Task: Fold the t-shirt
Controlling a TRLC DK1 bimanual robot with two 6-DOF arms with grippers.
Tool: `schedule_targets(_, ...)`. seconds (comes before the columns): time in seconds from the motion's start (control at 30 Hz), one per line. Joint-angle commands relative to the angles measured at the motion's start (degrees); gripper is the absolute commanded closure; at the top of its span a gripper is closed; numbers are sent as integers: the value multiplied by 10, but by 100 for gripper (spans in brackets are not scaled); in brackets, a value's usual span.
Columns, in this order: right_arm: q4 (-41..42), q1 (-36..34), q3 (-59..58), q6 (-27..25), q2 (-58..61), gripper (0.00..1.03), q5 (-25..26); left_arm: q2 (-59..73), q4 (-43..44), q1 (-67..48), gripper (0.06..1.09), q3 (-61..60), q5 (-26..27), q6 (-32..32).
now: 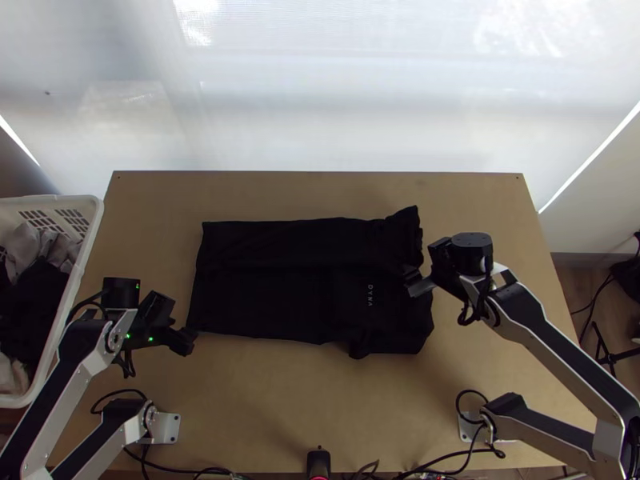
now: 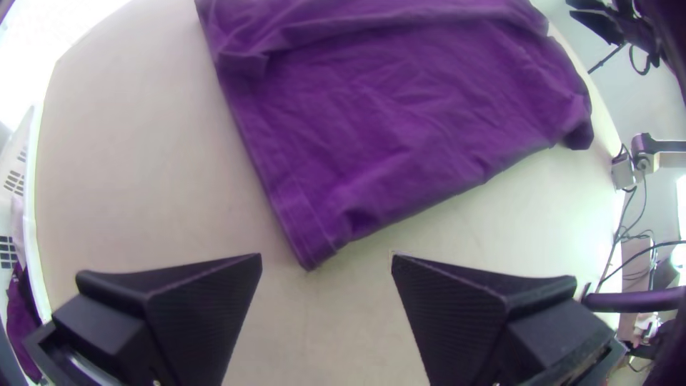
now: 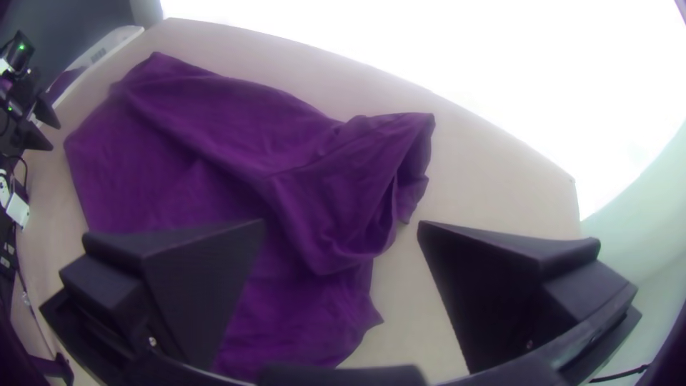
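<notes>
The black t-shirt [image 1: 280,296] lies across the middle of the table, its far long side folded inward as a strip; its right end is bunched and raised at the far corner. In the top view my left gripper [image 1: 186,336] is open beside the shirt's near left corner. That hem corner of the shirt [image 2: 307,236] lies just beyond my left gripper [image 2: 326,261] in its wrist view. My right gripper [image 1: 420,276] stands open over the shirt's right end. Below my right gripper [image 3: 341,229] in its wrist view is the bunched part of the shirt [image 3: 343,193].
A white basket [image 1: 84,264] holding clothes stands off the table's left edge. Bare table [image 1: 320,400] lies between the shirt and the near edge, where cables and a small black device [image 1: 318,462] lie. A translucent sheet [image 1: 360,104] hangs behind the table.
</notes>
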Motion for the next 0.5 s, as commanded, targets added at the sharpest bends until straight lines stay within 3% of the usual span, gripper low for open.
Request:
schedule_targets(0.0,-2,3,5,0,-6,4,-1,35,-21,2,20,8,2,1)
schedule_targets(0.27,-20,19,17,-4,-6,4,-3,95,68,0,20,-4,2,-11)
schedule_targets(0.37,-22,22,25,-11,-2,4,-3,125,83,-1,31,-8,3,-10)
schedule_targets(0.47,-27,21,33,-12,1,4,-3,137,105,-2,31,-15,3,-11)
